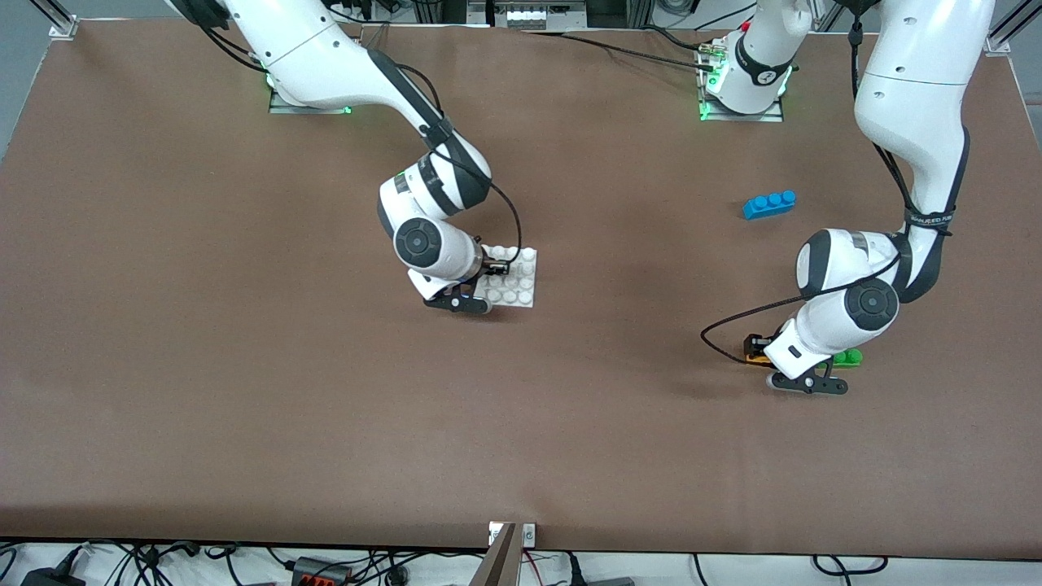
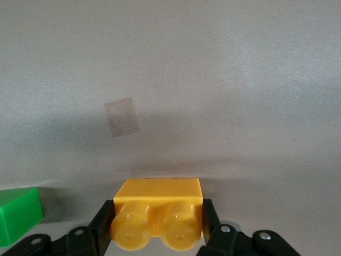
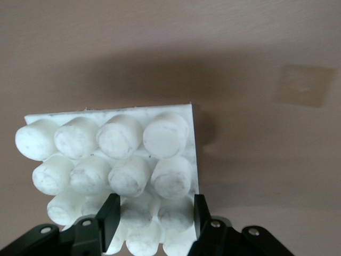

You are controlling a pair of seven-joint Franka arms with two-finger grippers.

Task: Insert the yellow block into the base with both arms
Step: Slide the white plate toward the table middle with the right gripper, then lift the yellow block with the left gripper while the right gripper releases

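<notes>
The yellow block (image 1: pixel 754 356) lies low at the table toward the left arm's end. My left gripper (image 1: pixel 760 348) is shut on it; in the left wrist view the block (image 2: pixel 158 198) sits with its two studs between the black fingers (image 2: pixel 103 225) of the gripper (image 2: pixel 157 228). The white base (image 1: pixel 519 285) lies on the table near the middle. My right gripper (image 1: pixel 494 268) is shut on the edge of it; in the right wrist view the fingers (image 3: pixel 108 217) of that gripper (image 3: pixel 154 218) clamp two columns of studs of the base (image 3: pixel 114 154).
A green brick (image 1: pixel 848 358) lies right beside the yellow block, partly under the left wrist; it also shows in the left wrist view (image 2: pixel 18 213). A blue three-stud brick (image 1: pixel 769 203) lies farther from the front camera than the left gripper.
</notes>
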